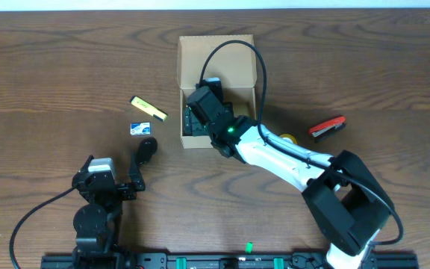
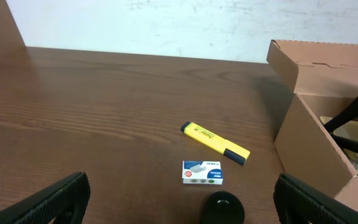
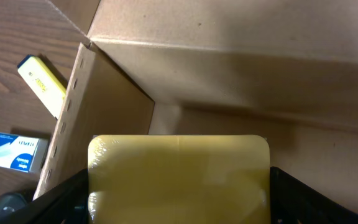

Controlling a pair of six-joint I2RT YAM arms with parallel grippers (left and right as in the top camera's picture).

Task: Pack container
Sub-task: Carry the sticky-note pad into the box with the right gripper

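Surface (image 1: 51, 90): dark brown wood grain; it carries every item listed below.
Container (image 1: 237, 96): tan cardboard box, far of centre, standing open with its top exposed.
Flap lid (image 1: 215, 60): attached along the far edge of the container and laid back away from the opening.
Right gripper (image 3: 179, 186): lowered inside the container, the arm reaching in from the near right.
Right jaws: pinching a yellow wrapped block (image 3: 179, 158), which fills the gap from finger to finger.
Left gripper (image 2: 180, 190): near left of the container, well clear of it, well above the surface.
Left jaws: spread wide, with nothing between them.
Highlighter (image 1: 148, 108): yellow with a dark cap, lying flat and slanted, just left of the container's left wall.
Small box (image 1: 139, 128): blue and white, flat on the surface, just near of the highlighter and not touching it.
Stapler (image 1: 327, 128): red and black, on the surface right of the container, well apart from it.
Yellow item (image 1: 288, 138): just beside the right arm, mostly hidden; what it is cannot be told.
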